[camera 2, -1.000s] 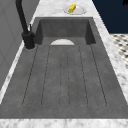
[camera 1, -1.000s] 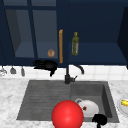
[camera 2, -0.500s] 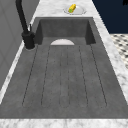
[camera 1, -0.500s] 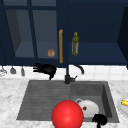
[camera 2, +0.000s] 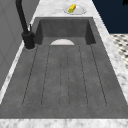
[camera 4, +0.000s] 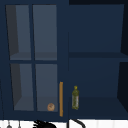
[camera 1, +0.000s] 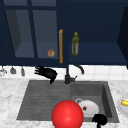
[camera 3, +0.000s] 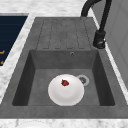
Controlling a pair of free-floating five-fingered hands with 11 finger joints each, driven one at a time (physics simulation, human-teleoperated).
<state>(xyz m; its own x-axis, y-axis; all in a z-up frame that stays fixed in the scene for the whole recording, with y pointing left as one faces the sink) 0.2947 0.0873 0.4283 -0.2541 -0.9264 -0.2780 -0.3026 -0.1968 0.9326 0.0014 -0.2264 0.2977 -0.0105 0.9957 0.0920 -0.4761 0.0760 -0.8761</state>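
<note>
Black left hand [camera 1: 47, 73] (fingers spread) beside faucet [camera 1: 68, 75]

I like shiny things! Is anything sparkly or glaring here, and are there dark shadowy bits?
Front view: a soft, lighter shine on the red ball; the cabinet is dim. Right side view: the white plate is the brightest spot; the sink walls are shaded darker.
</note>
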